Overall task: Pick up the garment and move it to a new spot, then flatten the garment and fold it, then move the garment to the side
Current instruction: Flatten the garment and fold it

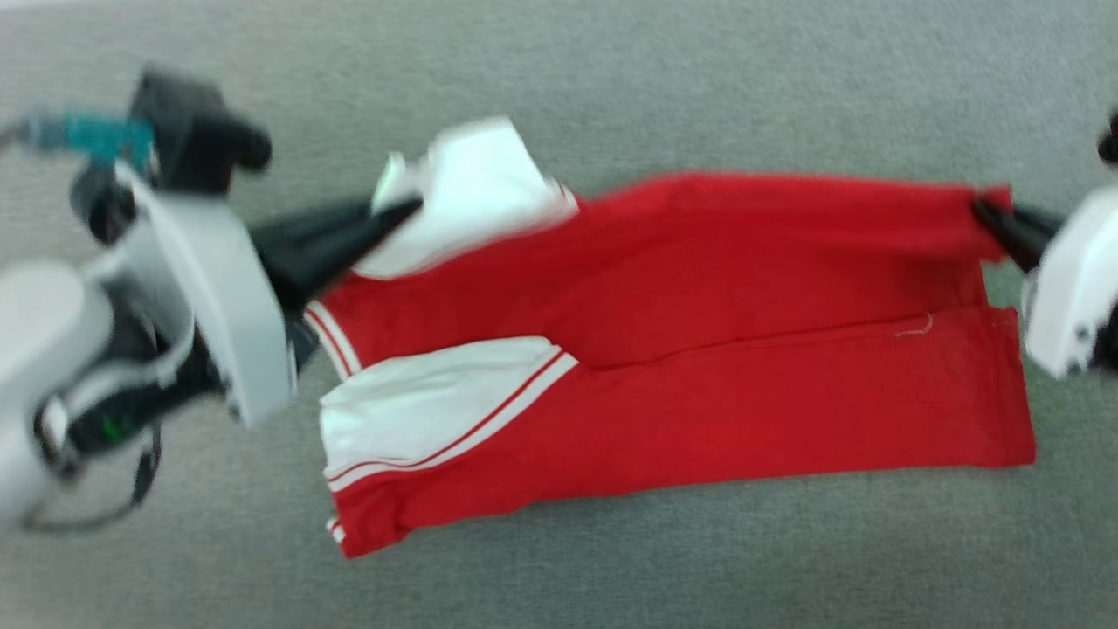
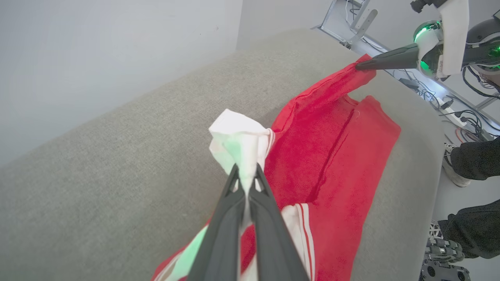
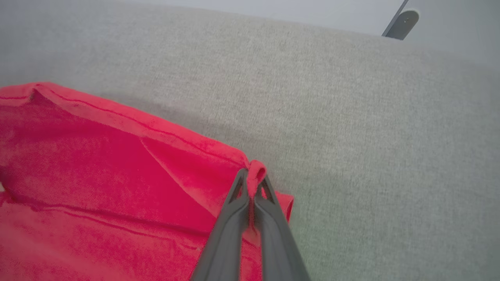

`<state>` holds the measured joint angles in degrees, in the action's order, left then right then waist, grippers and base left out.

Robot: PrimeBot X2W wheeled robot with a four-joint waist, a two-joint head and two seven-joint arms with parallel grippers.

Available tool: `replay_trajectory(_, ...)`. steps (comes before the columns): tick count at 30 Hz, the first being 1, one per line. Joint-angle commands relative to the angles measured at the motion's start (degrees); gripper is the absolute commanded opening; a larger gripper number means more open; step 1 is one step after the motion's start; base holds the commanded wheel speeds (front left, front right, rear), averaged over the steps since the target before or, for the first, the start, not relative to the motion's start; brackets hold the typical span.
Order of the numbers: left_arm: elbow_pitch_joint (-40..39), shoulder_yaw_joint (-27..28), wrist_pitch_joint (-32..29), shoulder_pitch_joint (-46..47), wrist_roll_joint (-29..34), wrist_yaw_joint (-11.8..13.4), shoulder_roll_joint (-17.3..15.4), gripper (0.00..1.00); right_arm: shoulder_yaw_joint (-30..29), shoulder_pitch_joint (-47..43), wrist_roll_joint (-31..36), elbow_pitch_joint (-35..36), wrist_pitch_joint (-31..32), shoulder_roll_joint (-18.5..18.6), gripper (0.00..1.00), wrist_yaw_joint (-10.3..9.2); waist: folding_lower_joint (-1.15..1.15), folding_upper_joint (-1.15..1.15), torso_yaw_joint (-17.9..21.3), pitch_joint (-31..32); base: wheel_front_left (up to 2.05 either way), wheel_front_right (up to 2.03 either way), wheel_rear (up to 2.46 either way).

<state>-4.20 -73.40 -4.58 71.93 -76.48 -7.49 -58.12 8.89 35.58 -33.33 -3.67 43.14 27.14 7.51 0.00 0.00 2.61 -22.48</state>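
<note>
Two long dark fingers of the left gripper (image 2: 246, 171) rise from the bottom middle of the left wrist view. They are pressed together on a bunch of white cloth, the inside of the red sleeveless basketball jersey (image 1: 699, 349) with white-and-red striped trim. At the bottom middle of the right wrist view, the fingers of the right gripper (image 3: 253, 177) are closed as well and pinch a small red loop at a corner of the hem.

Outward from both grips, the upper edge of the jersey is stretched between them. In the head view it runs from the left gripper at centre left to the right gripper at the right edge, and it looks a little lifted above the rest. Below this edge the body of the jersey lies across the middle of the frame on the grey woven padded surface (image 1: 611, 79). It is already narrowed into a long band, with a crease along its length. The shoulder part at the left shows the white inside and the striped trim.

As I judge it, the moving and the flattening seem done, and the folding is under way. What is left is to bring the held edge over and lay it down, perhaps to fold once more across, and then to carry the jersey to the side.
</note>
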Motion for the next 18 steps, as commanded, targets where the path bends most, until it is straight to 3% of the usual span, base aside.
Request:
replay_trajectory(1,-1.3,0.0,1.1,-2.2,0.6,0.0,-0.8,0.0,-1.3,-2.8,-0.4,1.7,0.5,0.4,0.0,-0.04,0.0,0.0,-2.1,2.1,0.0,0.0,0.0)
replay_trajectory(10,-7.6,0.0,10.1,-15.1,3.3,0.0,-5.9,0.0,-10.5,-17.5,0.1,11.7,2.9,-1.5,0.0,-0.04,0.0,0.0,-2.9,2.1,0.0,0.0,0.0)
replay_trajectory(18,-5.1,0.0,13.6,-22.6,5.1,0.0,-4.9,0.0,-13.4,-22.4,3.2,14.2,3.2,-3.3,0.0,-0.04,0.0,0.0,-3.2,0.6,0.0,0.0,0.0)
